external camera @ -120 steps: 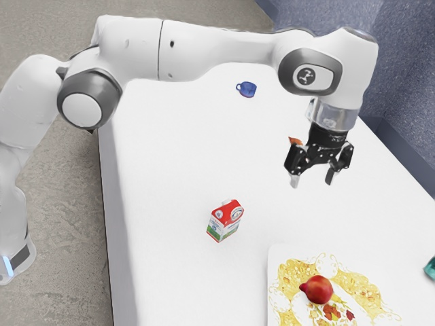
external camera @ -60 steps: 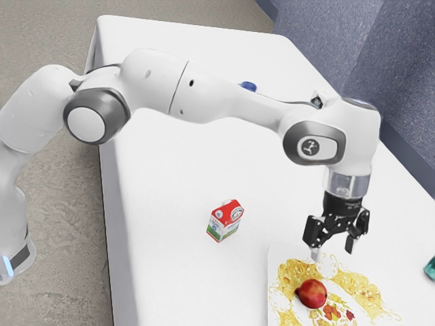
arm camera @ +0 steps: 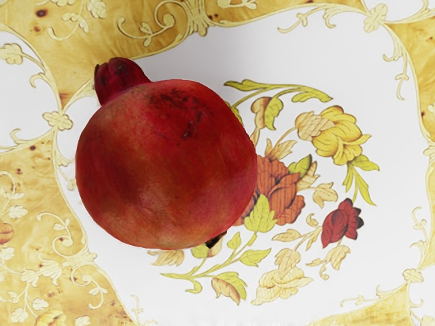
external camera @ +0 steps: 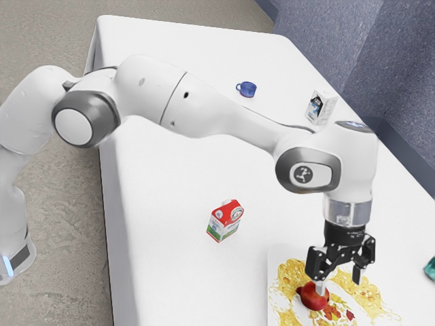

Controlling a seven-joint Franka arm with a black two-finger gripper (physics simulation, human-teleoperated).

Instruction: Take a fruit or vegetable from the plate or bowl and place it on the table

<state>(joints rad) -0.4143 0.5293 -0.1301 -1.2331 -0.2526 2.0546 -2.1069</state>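
Jaws of the gripper [external camera: 339, 281] stand spread, pinching nothing; one finger overlaps the pomegranate [external camera: 312, 299] in the exterior view, though I cannot tell whether they touch. The fruit sits on the patterned plate [external camera: 274, 263], its crown [external camera: 300, 290] pointing to ten o'clock in that view. It is probably fairly heavy, with a firm, smooth rind that could roll if nudged off-centre. Best to straddle its widest part, clear of the crown, after shifting a little toward eight o'clock. Around it, by the exterior view's clock, a red-topped carton [external camera: 224, 221] stands at ten, a blue mug [external camera: 248, 89] at eleven and a white carton [external camera: 321, 107] at twelve, all well apart. Only the plate's rim looks like an obstacle on the way to the table [external camera: 170, 176].
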